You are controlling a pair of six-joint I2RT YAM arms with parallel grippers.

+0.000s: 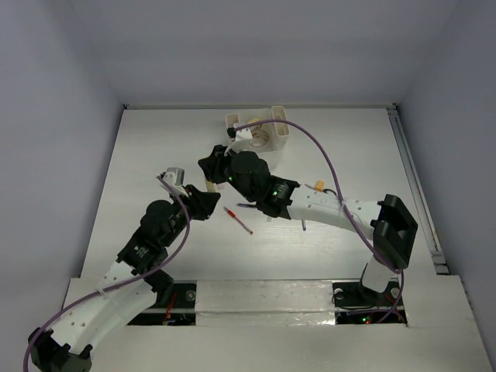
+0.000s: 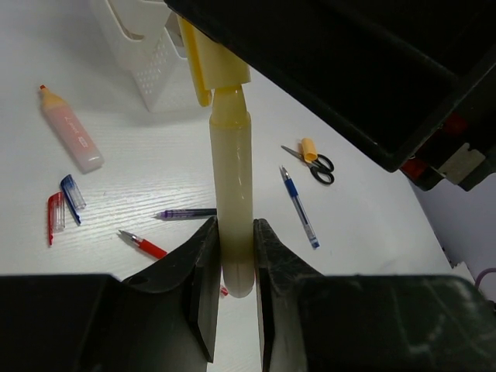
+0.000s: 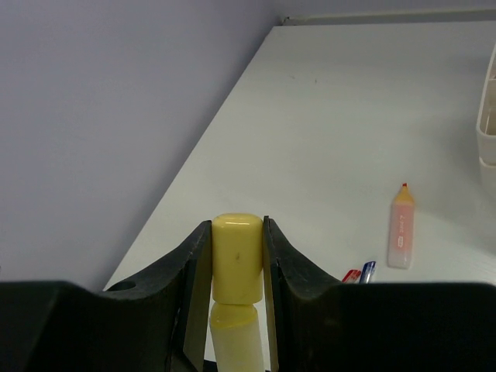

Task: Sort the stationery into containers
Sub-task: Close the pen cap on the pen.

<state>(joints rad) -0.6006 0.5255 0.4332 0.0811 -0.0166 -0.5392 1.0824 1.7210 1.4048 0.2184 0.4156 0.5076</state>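
Observation:
Both grippers hold one yellow stick (image 2: 232,170) above the table. My left gripper (image 2: 235,232) is shut on the rounded end of its pale body. My right gripper (image 3: 235,225) is shut on its yellow cap (image 3: 236,256). In the top view the left gripper (image 1: 201,203) and right gripper (image 1: 213,166) meet at mid-table with the stick (image 1: 208,186) between them. The white organizer (image 1: 260,133) stands behind them. On the table lie a pink stick (image 2: 71,132), a red pen (image 2: 143,245), a purple pen (image 2: 186,213), a blue pen (image 2: 299,208) and small scissors (image 2: 314,164).
Red and blue pen caps (image 2: 62,208) lie beside the pink stick (image 3: 401,229). The right arm's cable arcs over the organizer (image 2: 147,54). A rail (image 1: 415,186) runs along the table's right edge, and walls close in at the back and sides.

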